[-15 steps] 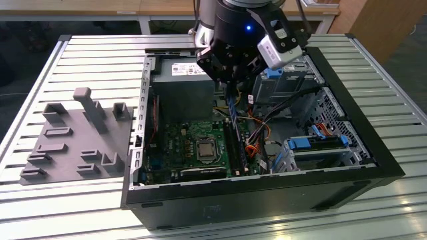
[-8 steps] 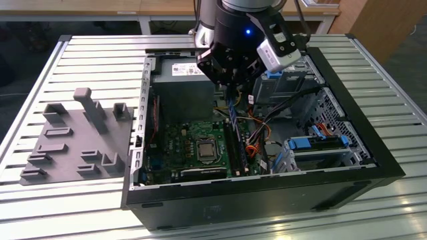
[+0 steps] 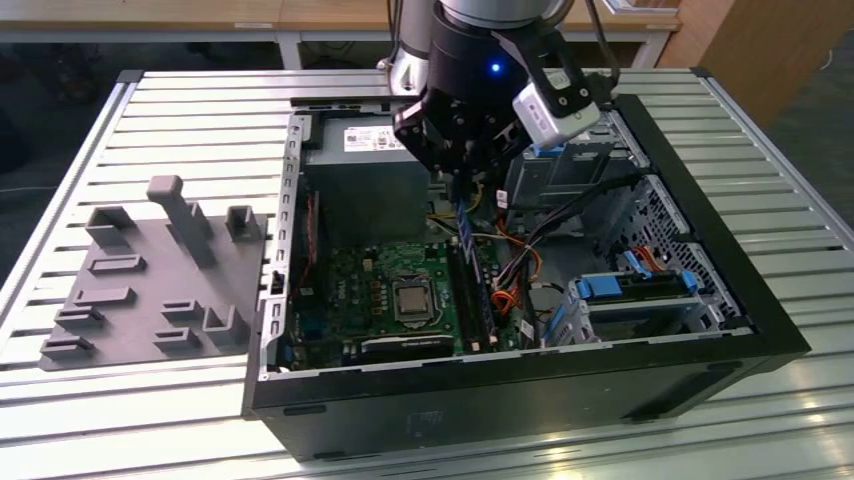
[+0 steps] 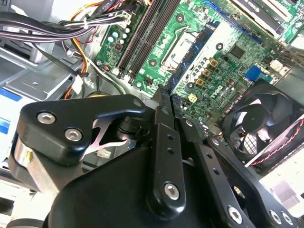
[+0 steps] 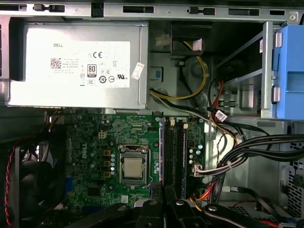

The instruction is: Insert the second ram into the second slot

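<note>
Bright light, seemingly overhead; glare on slatted table [image 3: 134, 410]; case [image 3: 507, 395] interior shadowed.

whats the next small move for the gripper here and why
Probably ease straight down, slowly. In the exterior view the gripper holds the second ram above the ram slots, and the stick is not yet seated. How well it lines up sideways cannot be told.

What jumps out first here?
The gripper hangs over the open PC case, pinching the thin blue second ram just above the motherboard's memory slots. On the exterior view's left, a grey fixture plate sits on the slatted table.
</note>
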